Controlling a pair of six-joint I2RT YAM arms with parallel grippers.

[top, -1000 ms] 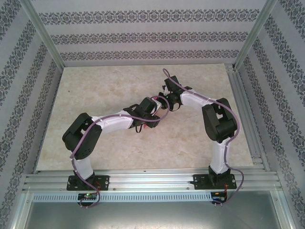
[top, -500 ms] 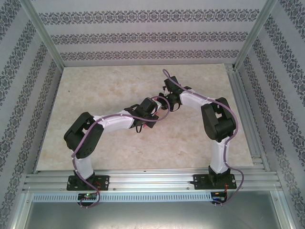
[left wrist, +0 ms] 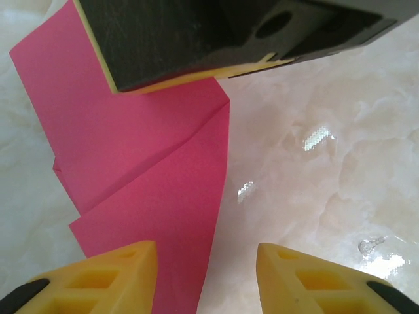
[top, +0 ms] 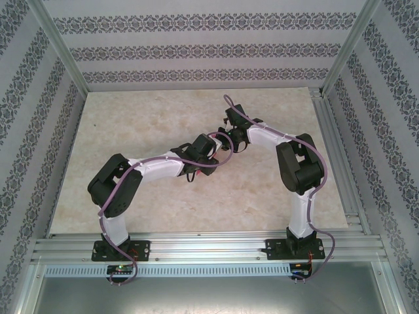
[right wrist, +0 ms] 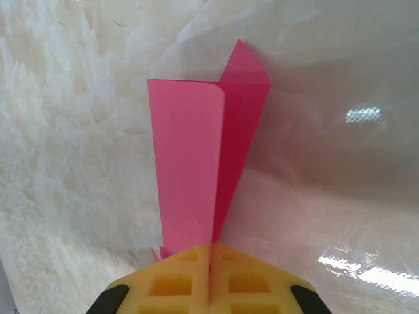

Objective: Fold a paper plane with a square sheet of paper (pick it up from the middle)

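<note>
The pink sheet of paper (right wrist: 193,157) is folded lengthwise, with one corner flap sticking out at its far end. My right gripper (right wrist: 211,252) is shut on its near end. In the left wrist view the sheet of paper (left wrist: 144,170) lies against the marble table with a diagonal crease, and the right gripper's dark, yellow-padded finger (left wrist: 196,39) sits over its top. My left gripper (left wrist: 206,268) is open. Its left finger hovers over the sheet and its right finger over bare table, with the sheet's edge between them. In the top view both wrists meet mid-table and cover the sheet.
The marble table top (top: 131,124) has bare room to the left, behind and to the right of the arms. Patterned walls and aluminium rails (top: 340,163) enclose it. The left arm (top: 157,167) and the right arm (top: 298,163) reach inward from the near edge.
The left arm's elbow has shifted slightly to the right. The right arm's elbow has shifted slightly to the left.
</note>
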